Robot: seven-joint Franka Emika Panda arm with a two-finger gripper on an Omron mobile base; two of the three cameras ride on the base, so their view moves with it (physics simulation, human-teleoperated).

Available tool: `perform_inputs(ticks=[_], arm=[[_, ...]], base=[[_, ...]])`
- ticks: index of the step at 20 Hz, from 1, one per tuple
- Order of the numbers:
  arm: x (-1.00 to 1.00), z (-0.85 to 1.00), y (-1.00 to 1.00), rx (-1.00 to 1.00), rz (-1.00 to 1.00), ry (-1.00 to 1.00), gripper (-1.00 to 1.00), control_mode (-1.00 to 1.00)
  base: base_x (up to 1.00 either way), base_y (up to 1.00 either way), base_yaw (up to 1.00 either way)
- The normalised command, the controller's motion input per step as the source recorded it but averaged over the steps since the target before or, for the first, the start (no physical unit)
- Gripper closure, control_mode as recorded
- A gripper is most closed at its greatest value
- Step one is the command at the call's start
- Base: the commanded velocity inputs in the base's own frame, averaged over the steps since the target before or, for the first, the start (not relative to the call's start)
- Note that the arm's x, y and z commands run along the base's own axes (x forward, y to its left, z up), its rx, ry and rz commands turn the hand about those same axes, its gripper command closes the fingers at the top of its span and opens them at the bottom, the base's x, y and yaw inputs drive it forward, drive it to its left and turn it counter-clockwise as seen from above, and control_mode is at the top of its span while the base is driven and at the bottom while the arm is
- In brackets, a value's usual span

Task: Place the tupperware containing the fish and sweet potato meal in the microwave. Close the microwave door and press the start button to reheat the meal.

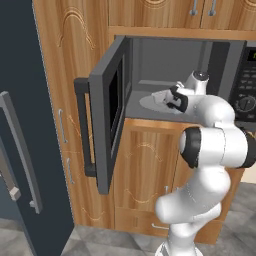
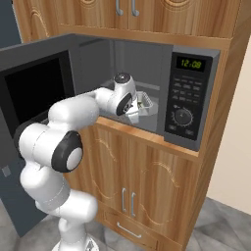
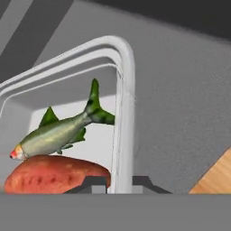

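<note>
One tupperware (image 3: 121,113) wall between end effector (image 3: 120,182) tips (inside microwave (image 2: 147,98))

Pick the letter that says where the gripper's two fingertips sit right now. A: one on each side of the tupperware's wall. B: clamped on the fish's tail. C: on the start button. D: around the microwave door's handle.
A: in the hand view the gripper straddles the white wall of the tupperware, inside the microwave.
</note>
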Motion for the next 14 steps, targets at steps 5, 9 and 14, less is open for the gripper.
perform_inputs(ticks=[5,9,14], arm=[[0.8,-0.08,-0.04,0.0,0.03,0.07,1.0,-1.0],[0.73,-0.1,-0.03,0.0,0.03,0.06,1.0,-1.0],[0.08,-0.01,-0.01,0.0,0.06,0.01,-1.0,-1.0]], base=[[0.0,0.0,0.0],[0.0,0.0,0.0],[0.0,0.0,0.0]])
